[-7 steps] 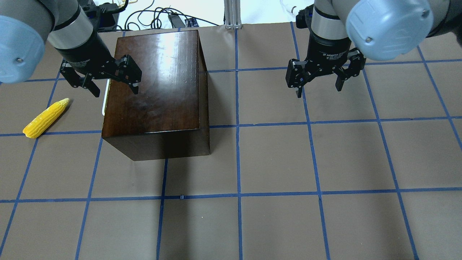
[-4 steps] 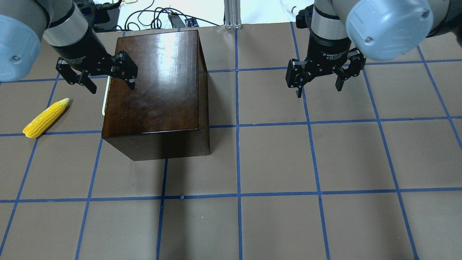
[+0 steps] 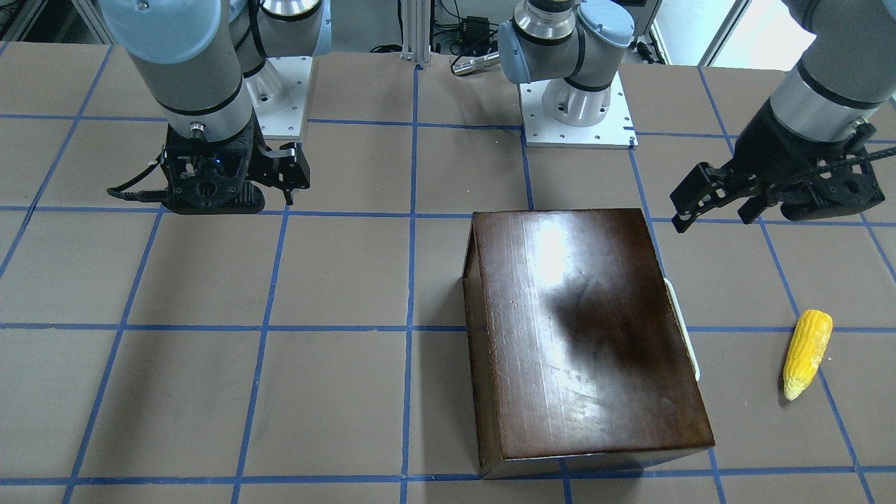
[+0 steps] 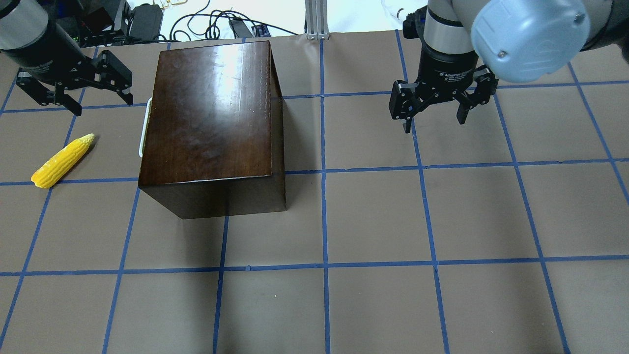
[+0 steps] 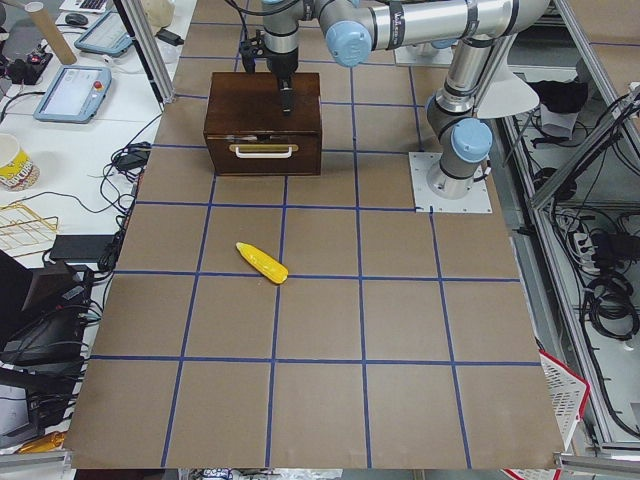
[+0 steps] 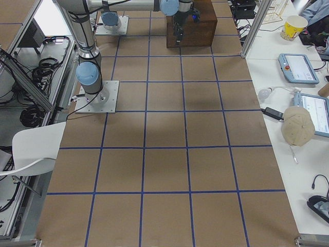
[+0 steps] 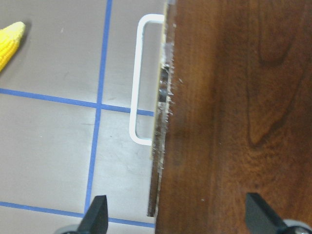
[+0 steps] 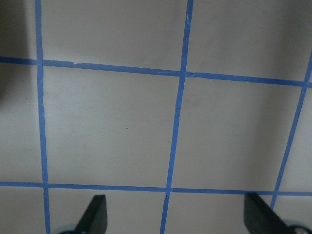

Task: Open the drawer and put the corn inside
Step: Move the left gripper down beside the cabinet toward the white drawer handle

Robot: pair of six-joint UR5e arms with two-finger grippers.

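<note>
Left gripper [image 4: 104, 106] hovers, jaws spread wide, beside the drawer [image 5: 300, 150] with its white handle [image 4: 143, 129]; right gripper [image 4: 434, 124] likewise spread. Bumpy yellow corn [image 4: 63, 161] lies nearby.

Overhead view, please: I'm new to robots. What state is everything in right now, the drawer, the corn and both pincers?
drawer: shut, its white handle free.
corn: lying on the table, apart from the cabinet, untouched.
left pincer: open, empty, hovering off the cabinet's handle side.
right pincer: open, empty, hovering above the table, away from the cabinet.
</note>
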